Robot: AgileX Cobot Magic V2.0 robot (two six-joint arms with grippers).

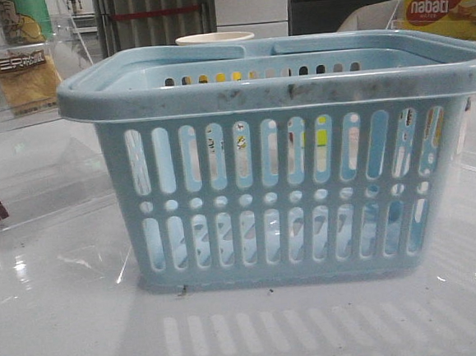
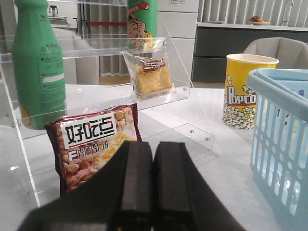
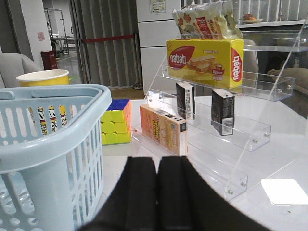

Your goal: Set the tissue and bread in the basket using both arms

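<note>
The light blue basket [image 1: 278, 158] stands mid-table, seen too in the left wrist view [image 2: 281, 139] and the right wrist view [image 3: 48, 139]. The bread [image 2: 151, 77], tan in a clear wrapper with a dark label, leans on a step of the clear shelf left of the basket [image 1: 28, 79]. Two small flat black-and-white packs, tissue by their look [image 3: 223, 111] [image 3: 185, 100], stand upright on the right clear shelf. My left gripper [image 2: 153, 149] is shut and empty, short of the left shelf. My right gripper [image 3: 157, 163] is shut and empty, between basket and right shelf.
On the left shelf are a green bottle [image 2: 38, 67] and a maroon almond snack bag [image 2: 91, 144]. A yellow popcorn cup [image 2: 245, 91] stands behind the basket. On the right are a nabati box [image 3: 204, 60], an orange carton [image 3: 163, 129] and a puzzle cube [image 3: 115, 122].
</note>
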